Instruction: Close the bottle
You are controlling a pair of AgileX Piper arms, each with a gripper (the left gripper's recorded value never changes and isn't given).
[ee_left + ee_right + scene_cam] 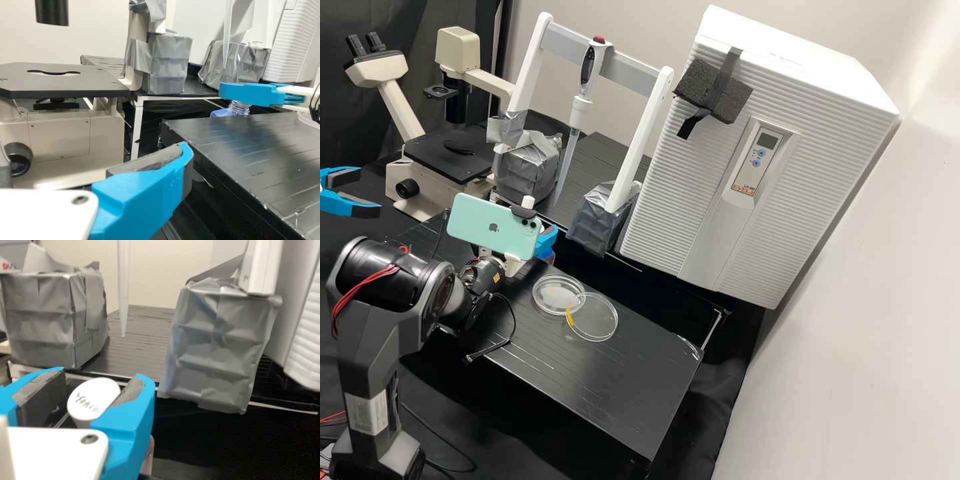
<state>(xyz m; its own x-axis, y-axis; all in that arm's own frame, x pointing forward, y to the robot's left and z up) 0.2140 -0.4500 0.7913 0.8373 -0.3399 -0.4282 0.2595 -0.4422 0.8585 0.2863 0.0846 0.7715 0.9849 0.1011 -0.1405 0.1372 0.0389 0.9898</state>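
My right gripper [92, 390] is open around a round white cap [93, 399] with handwriting on top. In the left wrist view its blue fingers [252, 93] sit directly over the threaded neck of a clear bottle [239, 108], which stands behind the black platform's far edge. Whether the cap touches the neck is hidden. From the high view this gripper [548, 239] is mostly covered by a mint phone [495, 227] on the arm. My left gripper [361, 193] hangs at the far left near the microscope, open and holding nothing. One of its fingers [150, 192] fills the near foreground.
Two clear petri dishes [558, 294] [593, 317] lie on the raised black platform [620, 380]. A microscope [430, 157] stands back left. A pipette [581, 100] hangs from a white stand with taped grey feet [600, 217]. A big white ribbed appliance [753, 160] blocks the right.
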